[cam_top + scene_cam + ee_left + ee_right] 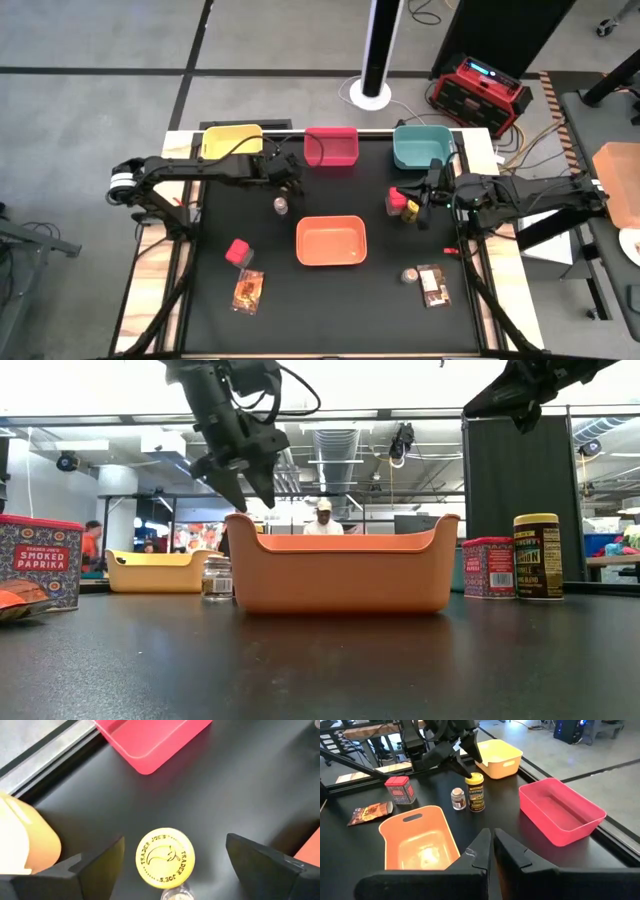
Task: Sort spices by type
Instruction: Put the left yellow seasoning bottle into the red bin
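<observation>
A yellow-lidded dark jar (476, 792) stands upright on the black table, with a small clear shaker (458, 798) beside it. My left gripper (175, 842) hangs open just above the jar, one finger on each side of the yellow lid (164, 857), touching nothing. It shows in the high view (290, 183) between the yellow and red trays. My right gripper (492, 837) is shut and empty, raised at the table's right side (427, 195). Beside it stand a red tub (395, 200) and a second yellow-lidded jar (410, 208).
Yellow (232, 141), red (331, 148) and teal (421, 148) trays line the far edge; an orange tray (331, 241) sits mid-table. Near left: a red tub (237, 252) and a packet (247, 290). Near right: a shaker (409, 275) and a packet (432, 285).
</observation>
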`<state>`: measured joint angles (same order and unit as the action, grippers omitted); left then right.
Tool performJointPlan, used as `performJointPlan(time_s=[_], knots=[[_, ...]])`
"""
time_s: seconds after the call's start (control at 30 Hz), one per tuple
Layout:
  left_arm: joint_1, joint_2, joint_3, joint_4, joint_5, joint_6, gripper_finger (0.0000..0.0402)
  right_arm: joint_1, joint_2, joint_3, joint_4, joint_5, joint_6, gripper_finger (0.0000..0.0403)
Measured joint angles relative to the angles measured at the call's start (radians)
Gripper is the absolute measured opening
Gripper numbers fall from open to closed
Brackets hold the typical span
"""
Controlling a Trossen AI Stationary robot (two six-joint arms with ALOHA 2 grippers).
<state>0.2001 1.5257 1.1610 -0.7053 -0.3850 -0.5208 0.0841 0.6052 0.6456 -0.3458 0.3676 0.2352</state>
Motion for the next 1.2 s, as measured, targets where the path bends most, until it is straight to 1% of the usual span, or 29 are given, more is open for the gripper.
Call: performJointPlan(time_s=[0.6, 0.93, 1.2], knots=[[0.005, 0.010, -0.018, -0.002, 0.002, -0.024, 0.0339, 0.000, 0.000, -0.005, -0.002, 0.000, 0.000, 0.0013], [0.008, 0.090, -0.012, 0.001, 0.002, -0.026, 0.0339, 0.000, 0.000, -0.008, -0.003, 0.000, 0.000, 0.0013], [0.014, 0.127, -0.011, 0.001, 0.003, -0.024, 0.0339, 0.000, 0.000, -0.008, -0.002, 0.000, 0.000, 0.0013]])
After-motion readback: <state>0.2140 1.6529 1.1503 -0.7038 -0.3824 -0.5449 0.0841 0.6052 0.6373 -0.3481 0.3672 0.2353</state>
